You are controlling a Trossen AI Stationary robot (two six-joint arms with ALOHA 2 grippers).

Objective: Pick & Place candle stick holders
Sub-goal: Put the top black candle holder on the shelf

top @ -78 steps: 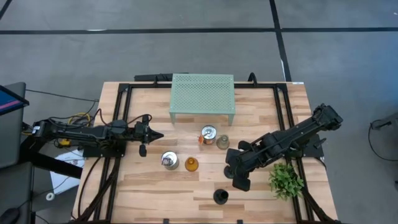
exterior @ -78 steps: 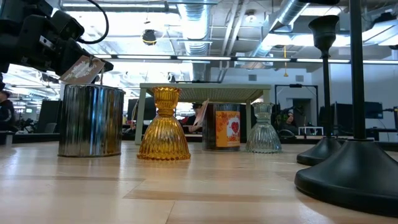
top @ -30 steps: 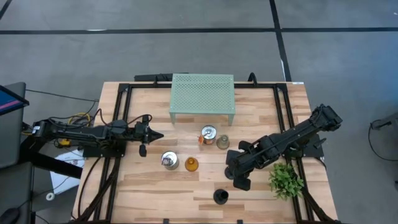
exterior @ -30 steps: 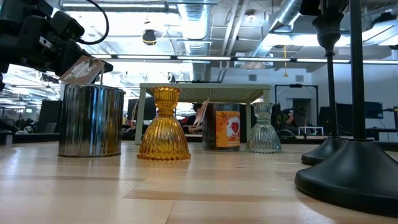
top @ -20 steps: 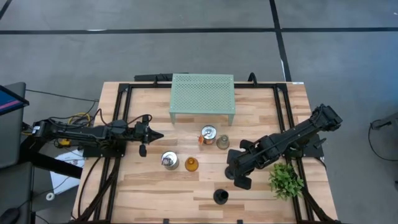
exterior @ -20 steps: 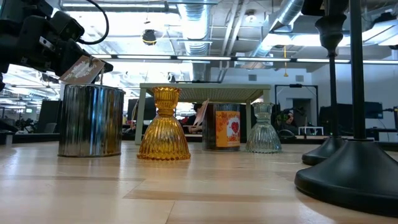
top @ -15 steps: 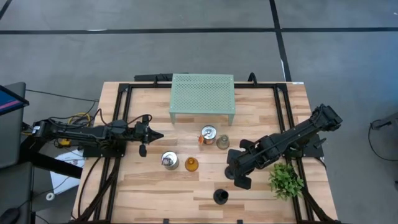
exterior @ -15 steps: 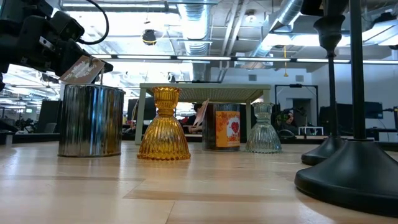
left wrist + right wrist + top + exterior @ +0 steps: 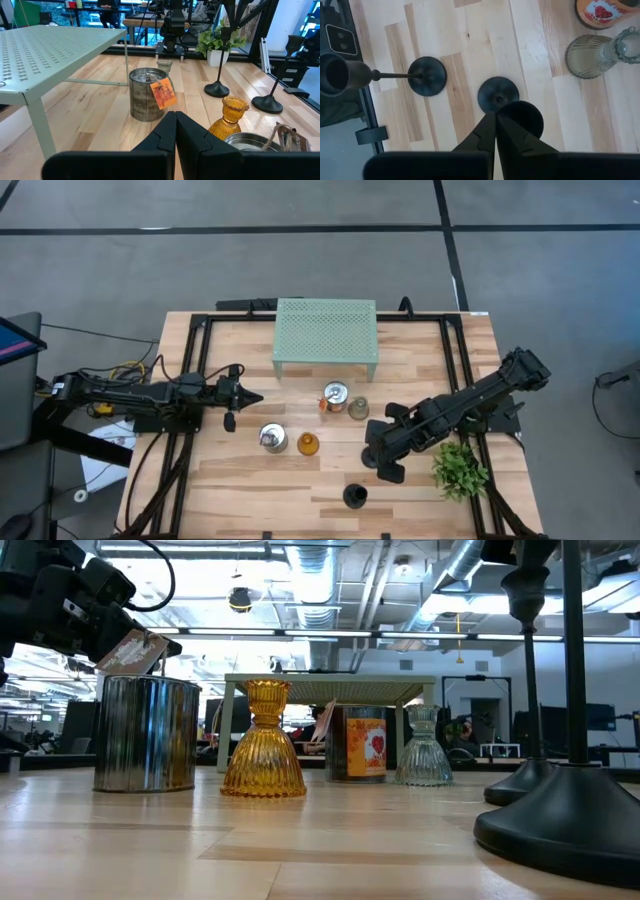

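Note:
Two black slim-stemmed holders stand on their round bases. One (image 9: 498, 93) is right below my right gripper (image 9: 495, 116), which is shut beside its top cup (image 9: 521, 119). The other (image 9: 354, 496) stands near the table's near edge. The silvery jar (image 9: 272, 438), the amber glass (image 9: 308, 444), the orange-and-silver tin (image 9: 335, 396) and the clear glass (image 9: 358, 409) stand mid-table. My left gripper (image 9: 247, 396) is shut and hovers left of them, touching nothing. My right gripper comes slanting down from the table's right, its shut fingers (image 9: 506, 131) right against the top cup of the black holder. The cup overlaps one finger in the wrist view, and I cannot tell whether they touch. The holder stands upright with its base on the table.
The pale green mesh stand (image 9: 326, 335) stands at the far middle of the table. The leafy green plant (image 9: 460, 468) is just on the near side of my right arm. Bare wood lies at the near left of the table (image 9: 230, 490).

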